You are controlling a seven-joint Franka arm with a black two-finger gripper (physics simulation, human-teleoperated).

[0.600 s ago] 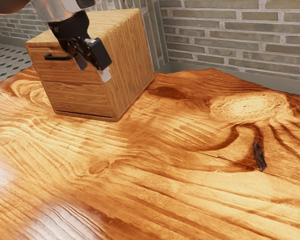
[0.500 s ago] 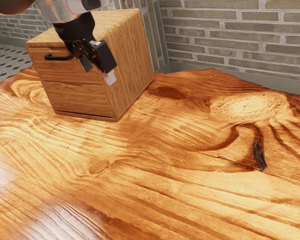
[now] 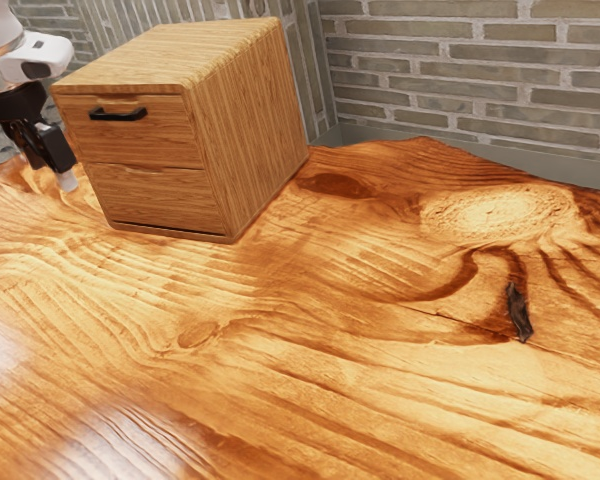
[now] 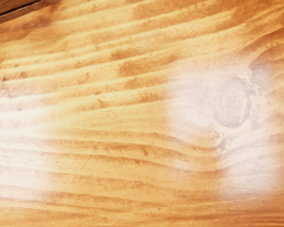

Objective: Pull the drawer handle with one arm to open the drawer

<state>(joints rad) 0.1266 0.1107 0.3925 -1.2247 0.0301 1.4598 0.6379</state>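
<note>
Exterior view first: half a second ago the tool [image 3: 62, 178] hung in front of the top drawer [image 3: 130, 138], right by the end of the drawer handle [image 3: 118, 114] that lies toward the exterior view's right. It has since swung away to the exterior view's left edge, clear of the cabinet [image 3: 250, 110], and now sits low over the table [image 3: 360, 330], well apart from the handle. Whether the tool is released or clenched cannot be told from this angle; nothing is seen in its grasp. The cabinet, drawer and handle sit where they were, with the drawer front flush with the cabinet's face, so the drawer is shut.

Only the exterior view takes in the cabinet with its two stacked drawer fronts, the brick wall [image 3: 480, 60] behind it and a dark knot mark [image 3: 518, 310] in the wood toward the exterior view's right. The wrist view looks down on the table's [image 4: 109, 142] grain under the hand, with a pale glare patch [image 4: 227, 118] and a thin dark edge [image 4: 14, 12] at one corner that cannot be identified.

The handle is a slim black bar on the upper drawer, near the cabinet's top. Its long axis runs level, across the drawer front, and it faces the exterior view's lower left.
</note>
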